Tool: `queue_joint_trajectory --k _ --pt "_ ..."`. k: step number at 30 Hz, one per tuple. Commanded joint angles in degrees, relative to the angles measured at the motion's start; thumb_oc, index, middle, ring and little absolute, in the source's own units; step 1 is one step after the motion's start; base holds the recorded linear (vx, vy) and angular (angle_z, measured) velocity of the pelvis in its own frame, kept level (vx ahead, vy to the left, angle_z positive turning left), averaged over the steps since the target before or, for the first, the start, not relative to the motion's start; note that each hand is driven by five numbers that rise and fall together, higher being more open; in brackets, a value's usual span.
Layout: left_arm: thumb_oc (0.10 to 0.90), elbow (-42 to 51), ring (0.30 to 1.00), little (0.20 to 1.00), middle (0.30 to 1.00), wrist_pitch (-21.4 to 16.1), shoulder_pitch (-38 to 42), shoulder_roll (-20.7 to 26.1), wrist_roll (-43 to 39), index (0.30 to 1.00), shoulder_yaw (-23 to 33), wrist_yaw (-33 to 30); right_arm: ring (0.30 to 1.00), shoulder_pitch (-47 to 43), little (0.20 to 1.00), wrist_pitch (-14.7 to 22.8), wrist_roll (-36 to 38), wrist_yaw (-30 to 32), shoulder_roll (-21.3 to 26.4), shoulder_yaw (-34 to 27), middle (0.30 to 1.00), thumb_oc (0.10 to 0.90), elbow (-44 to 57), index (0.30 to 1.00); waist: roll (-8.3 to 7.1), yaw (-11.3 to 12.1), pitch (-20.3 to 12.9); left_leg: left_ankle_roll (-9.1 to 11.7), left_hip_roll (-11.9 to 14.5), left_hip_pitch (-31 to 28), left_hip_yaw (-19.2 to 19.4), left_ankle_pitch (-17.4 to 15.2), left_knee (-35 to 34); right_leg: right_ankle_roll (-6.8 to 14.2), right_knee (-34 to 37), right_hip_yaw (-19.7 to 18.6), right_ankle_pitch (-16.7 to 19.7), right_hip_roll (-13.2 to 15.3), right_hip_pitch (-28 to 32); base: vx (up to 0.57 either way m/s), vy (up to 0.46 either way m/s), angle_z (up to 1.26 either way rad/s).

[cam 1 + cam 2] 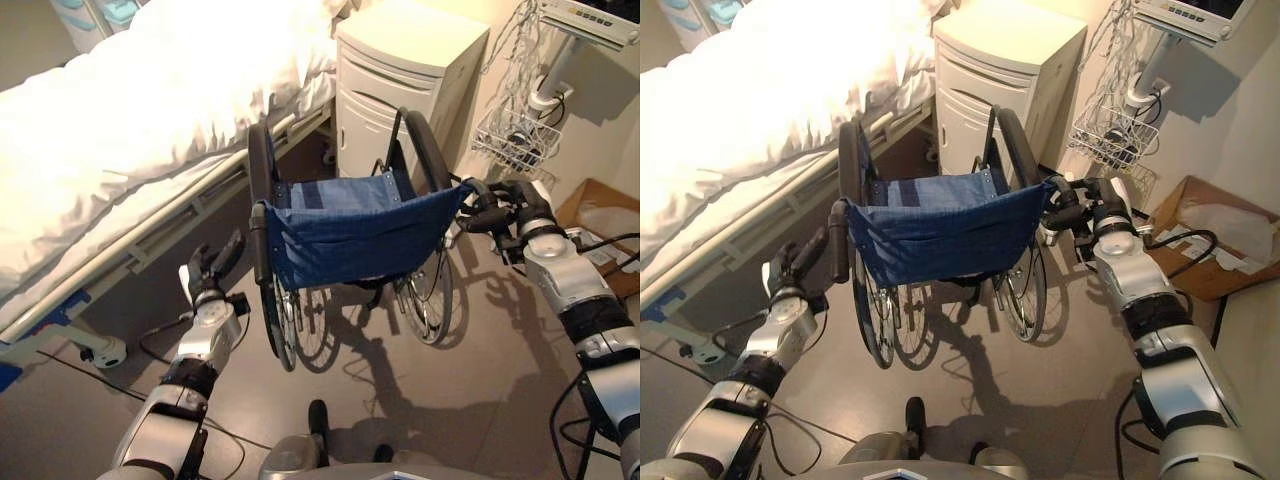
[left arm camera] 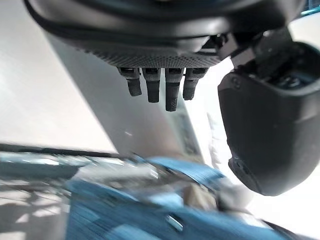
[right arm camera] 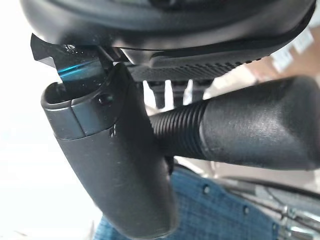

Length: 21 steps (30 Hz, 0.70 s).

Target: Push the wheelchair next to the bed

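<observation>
Wheelchair: the wheelchair (image 1: 350, 240) stands on the floor with its blue fabric backrest (image 1: 355, 230) facing the robot, just beside the bed frame and in front of a cabinet; its big spoked wheels rest on the ground.
Right push handle: the black ribbed handle (image 3: 240, 130) lies across the right hand's palm, between the thumb and the row of fingers.
Right hand: the right hand (image 1: 490, 210) is open around that handle, fingers and thumb spread about the grip, at the backrest's upper corner.
Left push handle: the left handle (image 1: 257, 240) stands up at the backrest's other corner, just past the left fingertips and apart from them.
Left hand: the left hand (image 1: 210, 275) hovers near that handle, fingers (image 2: 160, 85) straight and relaxed, thumb spread wide, holding nothing.
Bed: the bed (image 1: 130, 120) with its white duvet runs beyond the left hand's fingers; its rail (image 1: 150, 235) lies close to the wheelchair's near wheel.
Cabinet: a cream bedside cabinet (image 1: 400, 80) stands beyond the wheelchair, beside the head of the bed.
Wall side: a wire basket (image 1: 515, 140) hangs under a monitor (image 1: 590, 20) on an arm, past the right hand's fingers.
Box: an open cardboard box (image 1: 1210, 245) sits on the floor beside the right arm.
Floor: the floor (image 1: 430, 390) is smooth grey-brown, carrying the wheelchair's sharp shadow.
</observation>
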<state>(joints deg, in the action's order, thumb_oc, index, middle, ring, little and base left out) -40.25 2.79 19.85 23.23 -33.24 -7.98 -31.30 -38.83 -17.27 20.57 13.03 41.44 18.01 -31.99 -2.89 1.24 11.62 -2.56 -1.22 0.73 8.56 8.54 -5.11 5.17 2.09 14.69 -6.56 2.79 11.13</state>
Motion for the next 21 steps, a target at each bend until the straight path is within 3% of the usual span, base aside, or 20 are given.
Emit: queue_joint_trajectory --k 1,6,15,17,21 --pt "0.800 0.1 0.900 0.900 0.900 -5.8 0.6 3.4 7.0 0.900 1.9 0.5 0.900 -2.0 0.900 7.7 -4.1 6.0 9.2 -6.7 0.900 0.800 4.8 0.900 -0.56 1.1 -3.6 1.5 -0.5 -2.1 1.6 -10.4 5.0 0.3 -7.6 -1.0 2.5 0.3 -7.4 -0.03 -0.015 0.05" --pt "0.800 -1.4 0.900 0.900 0.900 -8.5 -3.1 4.0 12.1 0.900 2.3 3.4 0.900 1.3 0.900 9.8 -5.6 7.5 12.5 -10.2 0.900 0.800 6.9 0.900 -0.79 0.8 -3.5 1.5 -0.2 -2.2 1.9 -10.4 4.7 0.4 -7.8 -1.4 2.5 0.1 -8.0 -0.03 -0.015 0.02" --pt "0.800 -5.0 0.900 0.900 0.900 -11.3 -7.3 3.3 13.0 0.900 1.9 9.5 0.900 5.9 0.900 13.4 -3.3 8.6 16.3 -15.2 0.900 0.800 8.3 0.900 -0.59 -0.5 -3.2 1.5 0.4 -3.0 3.4 -10.7 4.2 0.3 -8.5 -2.0 2.2 -0.2 -9.1 -0.01 0.007 -0.04" --pt "0.800 -6.6 0.900 0.900 0.900 -10.9 -8.4 3.2 13.1 0.900 1.7 11.2 0.900 6.3 0.900 15.6 1.6 8.4 16.3 -16.3 0.900 0.800 8.8 0.900 -0.57 -0.6 -3.3 1.5 0.5 -3.0 3.5 -10.8 4.2 0.4 -8.6 -2.1 2.2 -0.2 -9.2 0.00 0.005 -0.07" --pt "0.800 -11.3 0.900 0.900 0.900 -11.5 -11.6 2.7 13.7 0.900 1.3 16.6 0.900 8.1 0.900 24.4 25.4 3.1 12.0 -22.0 0.900 0.800 9.9 0.900 -0.17 -1.1 -3.0 1.6 0.6 -3.5 4.1 -11.2 4.2 0.2 -9.0 -2.3 1.3 -0.1 -9.1 0.00 0.017 -0.02"
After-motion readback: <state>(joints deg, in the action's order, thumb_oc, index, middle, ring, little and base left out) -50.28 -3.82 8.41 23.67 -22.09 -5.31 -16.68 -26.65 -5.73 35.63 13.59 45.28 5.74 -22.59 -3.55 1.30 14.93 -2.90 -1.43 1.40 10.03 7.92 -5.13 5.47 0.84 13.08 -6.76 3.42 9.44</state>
